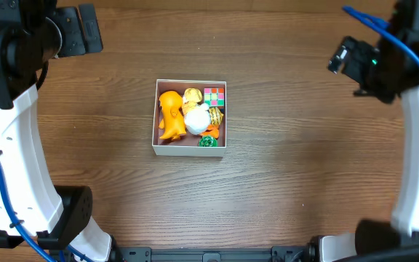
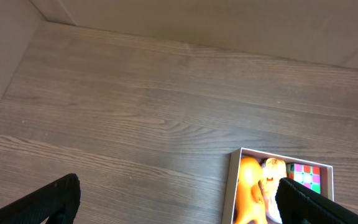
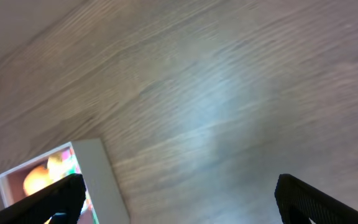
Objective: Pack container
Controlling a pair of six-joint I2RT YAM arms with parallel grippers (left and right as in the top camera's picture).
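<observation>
Your packing looks close to finished, judging from what lies where. The container [image 1: 190,151] sits at the middle of the worktop [image 1: 304,167], square to the overhead view, and it is already crowded. An orange toy animal [image 1: 169,115] fills its left side. A white round toy [image 1: 197,121] sits at the centre, and a multicoloured puzzle cube [image 1: 214,95] is in the far right corner. A yellow toy [image 1: 192,95] lies beside the cube, and a small green piece [image 1: 207,142] is in the near right corner. A few more small bits sit between them, too small to name.

No toy shows on the worktop outside the container in any view, so nothing seems left for you to pick up. The toys sit heaped, the white one riding high, so you may want to check that all of it stays below the white walls.

Both arms are drawn back to the far corners, well apart from the container. The left gripper [image 2: 178,186] has its jaws spread wide and holds nothing. The right gripper [image 3: 180,182] has its jaws spread just as wide, also empty. No lid is in view, so whether a closing step remains I cannot say.
</observation>
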